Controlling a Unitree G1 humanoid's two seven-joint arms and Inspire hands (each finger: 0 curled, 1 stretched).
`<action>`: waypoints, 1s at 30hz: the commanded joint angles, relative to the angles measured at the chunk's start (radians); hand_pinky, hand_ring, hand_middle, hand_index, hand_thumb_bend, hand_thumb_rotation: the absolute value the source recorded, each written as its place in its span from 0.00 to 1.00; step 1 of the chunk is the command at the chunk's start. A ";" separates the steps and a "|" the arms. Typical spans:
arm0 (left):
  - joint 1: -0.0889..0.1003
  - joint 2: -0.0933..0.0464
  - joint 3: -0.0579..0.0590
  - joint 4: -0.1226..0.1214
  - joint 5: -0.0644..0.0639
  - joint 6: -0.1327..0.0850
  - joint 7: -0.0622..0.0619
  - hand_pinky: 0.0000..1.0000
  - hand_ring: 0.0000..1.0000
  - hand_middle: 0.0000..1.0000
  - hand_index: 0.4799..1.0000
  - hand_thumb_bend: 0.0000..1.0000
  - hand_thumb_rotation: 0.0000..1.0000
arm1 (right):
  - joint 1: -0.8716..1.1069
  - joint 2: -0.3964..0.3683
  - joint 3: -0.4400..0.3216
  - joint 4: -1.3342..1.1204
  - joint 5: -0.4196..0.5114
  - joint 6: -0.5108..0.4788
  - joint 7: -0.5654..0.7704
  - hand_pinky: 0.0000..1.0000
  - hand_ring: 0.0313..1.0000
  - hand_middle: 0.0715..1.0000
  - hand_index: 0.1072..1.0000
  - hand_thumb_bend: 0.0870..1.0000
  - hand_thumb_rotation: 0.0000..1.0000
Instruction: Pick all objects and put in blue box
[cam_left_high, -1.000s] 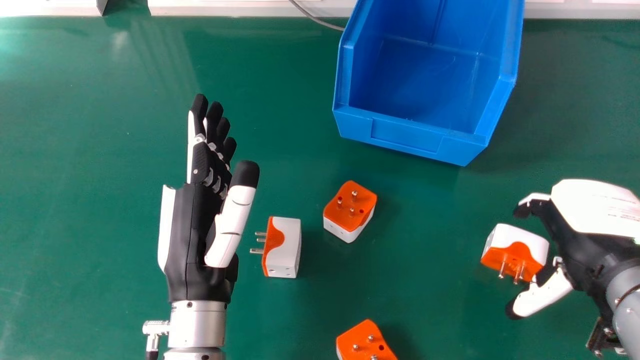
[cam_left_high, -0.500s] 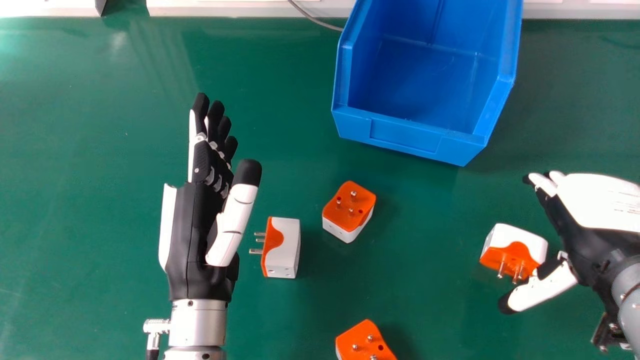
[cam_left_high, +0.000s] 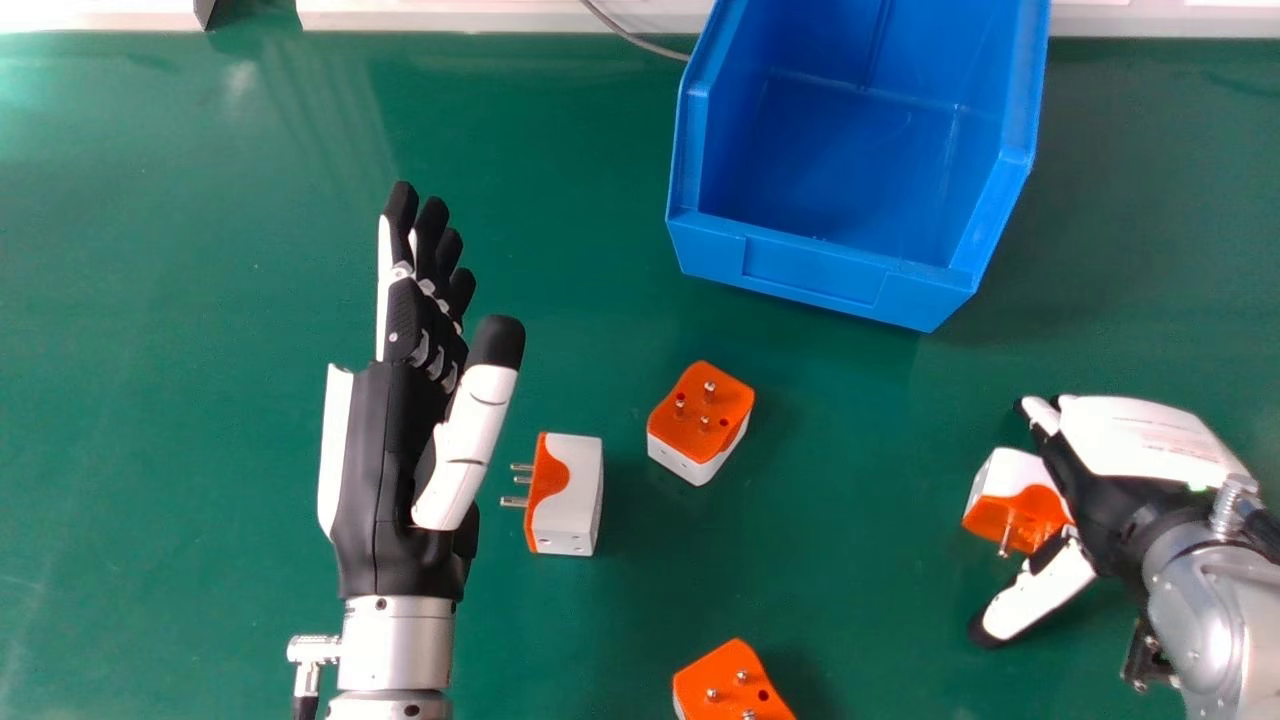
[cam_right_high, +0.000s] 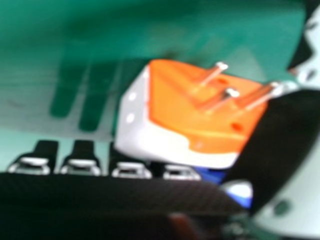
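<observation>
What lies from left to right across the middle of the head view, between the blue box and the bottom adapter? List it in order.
Left hand → plug adapter with pins pointing left → pins-up plug adapter → plug adapter partly covered by the right hand, whose own place overlaps.

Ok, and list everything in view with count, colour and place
Plugs: four, orange and white; one at the right hand, two mid-table, one at the head view's bottom edge
Box: one, blue, far side, right of centre
Cable: one, grey, left of box
Strips: at least two, white, beyond table
Table: one, green, beneath plugs and box
Forearms: two, silver, behind hands
Hands: two, black and white, left and right
</observation>
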 joint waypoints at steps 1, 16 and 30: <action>0.009 -0.017 -0.009 -0.031 0.002 -0.009 -0.005 1.00 1.00 1.00 1.00 0.72 0.71 | -0.012 -0.012 0.003 0.030 0.034 -0.018 -0.048 1.00 1.00 1.00 0.97 1.00 0.24; 0.020 -0.015 -0.008 -0.043 -0.004 -0.001 -0.009 1.00 1.00 1.00 1.00 0.73 0.70 | -0.011 -0.030 -0.019 0.092 0.226 -0.084 -0.247 0.77 0.83 0.88 0.89 0.96 0.11; 0.013 -0.016 -0.002 -0.030 -0.002 -0.005 -0.004 1.00 1.00 1.00 1.00 0.73 0.70 | 0.029 -0.033 -0.034 0.070 0.276 -0.150 -0.467 0.53 0.61 0.67 0.70 0.72 0.05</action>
